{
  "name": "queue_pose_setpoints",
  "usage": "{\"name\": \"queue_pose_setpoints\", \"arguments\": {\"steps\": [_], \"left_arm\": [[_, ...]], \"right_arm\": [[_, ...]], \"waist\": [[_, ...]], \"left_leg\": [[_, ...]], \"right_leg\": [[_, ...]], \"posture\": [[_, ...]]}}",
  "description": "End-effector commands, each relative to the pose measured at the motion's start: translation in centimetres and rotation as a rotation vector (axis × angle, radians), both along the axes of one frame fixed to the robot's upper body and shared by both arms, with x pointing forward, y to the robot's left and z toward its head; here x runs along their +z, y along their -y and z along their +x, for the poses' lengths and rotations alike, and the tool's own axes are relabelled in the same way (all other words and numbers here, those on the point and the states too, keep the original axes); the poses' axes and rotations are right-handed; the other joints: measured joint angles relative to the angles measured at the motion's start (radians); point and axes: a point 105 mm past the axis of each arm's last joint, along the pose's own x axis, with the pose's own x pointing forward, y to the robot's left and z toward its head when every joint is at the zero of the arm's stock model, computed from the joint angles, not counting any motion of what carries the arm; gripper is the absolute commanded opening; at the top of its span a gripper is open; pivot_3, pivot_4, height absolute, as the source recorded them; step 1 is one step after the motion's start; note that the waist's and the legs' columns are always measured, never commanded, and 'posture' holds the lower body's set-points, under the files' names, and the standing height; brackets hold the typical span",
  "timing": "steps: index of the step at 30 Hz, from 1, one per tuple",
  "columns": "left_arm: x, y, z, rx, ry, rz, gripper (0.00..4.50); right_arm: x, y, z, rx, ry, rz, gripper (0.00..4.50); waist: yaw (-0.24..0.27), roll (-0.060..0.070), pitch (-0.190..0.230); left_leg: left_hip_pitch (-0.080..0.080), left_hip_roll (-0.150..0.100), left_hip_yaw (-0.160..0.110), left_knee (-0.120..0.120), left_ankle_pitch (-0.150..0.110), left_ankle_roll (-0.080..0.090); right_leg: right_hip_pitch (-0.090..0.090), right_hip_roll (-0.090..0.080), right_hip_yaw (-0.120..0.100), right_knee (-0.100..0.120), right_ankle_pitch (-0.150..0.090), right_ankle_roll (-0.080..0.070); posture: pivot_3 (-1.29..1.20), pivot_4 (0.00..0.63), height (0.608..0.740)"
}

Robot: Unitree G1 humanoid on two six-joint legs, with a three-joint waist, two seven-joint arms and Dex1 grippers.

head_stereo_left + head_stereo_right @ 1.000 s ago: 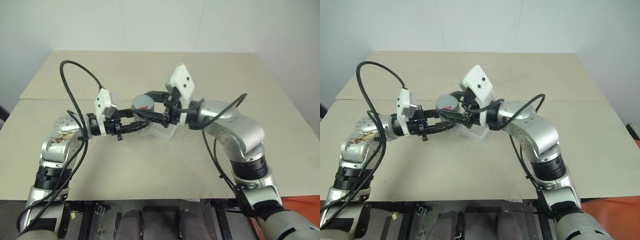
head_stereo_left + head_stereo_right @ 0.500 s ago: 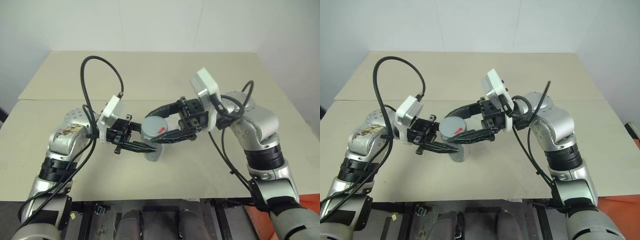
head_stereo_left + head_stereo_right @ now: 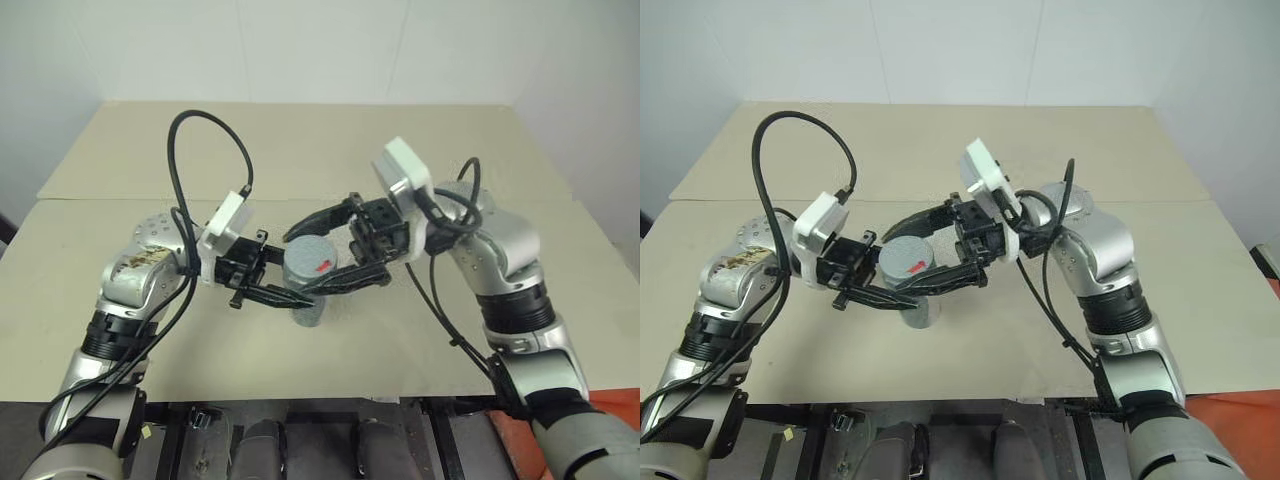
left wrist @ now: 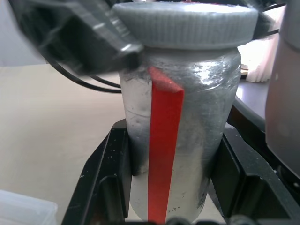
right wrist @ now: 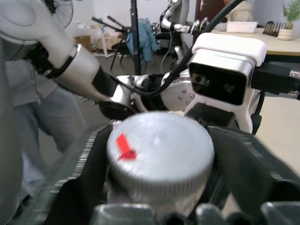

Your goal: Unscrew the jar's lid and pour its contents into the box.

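My left gripper (image 3: 300,291) is shut on the body of the jar (image 4: 187,122), a silvery cylinder with a vertical red stripe, held upright above the table. The grey ribbed lid (image 3: 311,257) with a small red mark sits on top of the jar. The right gripper (image 3: 302,263) reaches in from the right, open, one finger on each side of the lid with a gap on at least one side. The contents are hidden inside the jar. A corner of the clear box (image 4: 18,208) shows low beside the jar in the left wrist view.
The tan table (image 3: 450,150) stretches out behind and to both sides of the arms, with a seam running across it. Its front edge (image 3: 300,398) lies just below the held jar. Black cables loop above both wrists.
Both arms drew the jar back toward me and lower in the picture, and both wrists turned. In the last half second the right fingers spread apart around the lid.
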Motion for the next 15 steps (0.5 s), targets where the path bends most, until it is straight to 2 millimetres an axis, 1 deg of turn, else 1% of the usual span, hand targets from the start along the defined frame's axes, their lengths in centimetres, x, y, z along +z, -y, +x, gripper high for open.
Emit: {"name": "queue_pose_setpoints", "arguments": {"steps": [1, 5, 9, 10, 12, 15], "left_arm": [[0.8, -0.5, 0.0, 0.042, 0.049, -0.018, 1.96], [0.6, -1.3, 0.5, 0.123, 0.047, -0.021, 1.96], [0.5, -2.4, 2.1, 0.306, 0.082, -0.036, 1.96], [0.4, -2.7, 2.8, 0.384, 0.096, -0.043, 1.96], [0.3, -2.9, 3.8, 0.483, 0.110, -0.056, 1.96], [0.3, -3.0, 4.5, 0.591, 0.114, -0.106, 1.96]], "right_arm": [[1.2, 0.4, -0.7, -0.015, 0.058, 0.043, 4.46], [1.1, 1.1, -0.2, -0.119, 0.050, 0.065, 4.46], [1.2, 2.1, 1.3, -0.337, 0.065, 0.124, 4.46], [1.6, 2.5, 1.7, -0.399, 0.060, 0.159, 4.46], [2.1, 3.0, 2.0, -0.467, 0.049, 0.206, 4.46], [2.9, 3.1, 2.2, -0.575, 0.042, 0.270, 4.46]], "waist": [[0.000, 0.000, 0.000], [0.000, 0.000, 0.000], [0.001, 0.000, 0.000], [0.001, 0.000, 0.000], [0.002, 0.000, 0.000], [0.001, 0.000, 0.000]], "left_leg": [[0.000, 0.000, 0.000, 0.000, 0.000, 0.000], [0.000, 0.000, -0.001, 0.000, 0.000, 0.000], [0.000, 0.000, -0.001, 0.000, 0.000, 0.000], [0.000, 0.000, -0.002, 0.000, 0.000, 0.000], [0.000, 0.000, -0.003, 0.000, 0.000, 0.000], [0.000, 0.000, -0.003, 0.000, 0.000, 0.000]], "right_leg": [[0.000, 0.000, 0.000, 0.000, 0.000, 0.000], [0.000, 0.000, 0.000, 0.000, 0.000, 0.000], [0.000, 0.000, 0.000, 0.000, 0.000, 0.000], [0.000, 0.000, 0.000, 0.000, 0.000, 0.000], [0.000, -0.001, 0.000, 0.000, 0.000, 0.000], [0.000, -0.001, 0.000, 0.000, 0.000, 0.000]], "posture": [[0.00, 0.150, 0.740], [0.00, 0.150, 0.740], [0.00, 0.150, 0.740], [0.00, 0.150, 0.740], [0.00, 0.150, 0.740], [0.00, 0.150, 0.740]]}}
